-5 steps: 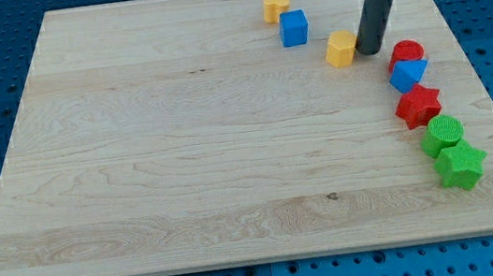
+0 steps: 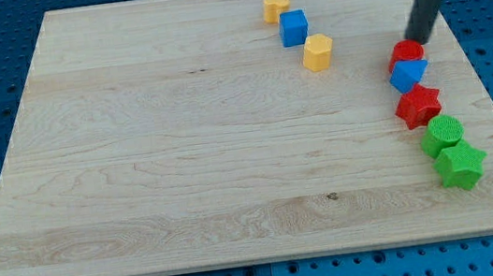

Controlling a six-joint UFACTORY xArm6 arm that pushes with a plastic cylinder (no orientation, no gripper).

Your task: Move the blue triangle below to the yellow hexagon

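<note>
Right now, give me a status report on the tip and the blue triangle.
My tip at the red cylinder's upper right. Blue triangle untouched, wedged between red cylinder and red star. Yellow hexagon off to the view's left.

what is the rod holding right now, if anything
Nothing is held: the arm ends in a plain rod. My tip sits just above the red block, with the blue triangle below that.

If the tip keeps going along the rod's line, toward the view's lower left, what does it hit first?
Likely the red cylinder: my tip sits right at its upper-right edge, possibly already touching. The blue triangle lies just beyond it. Depth is hard to judge from one view.
</note>
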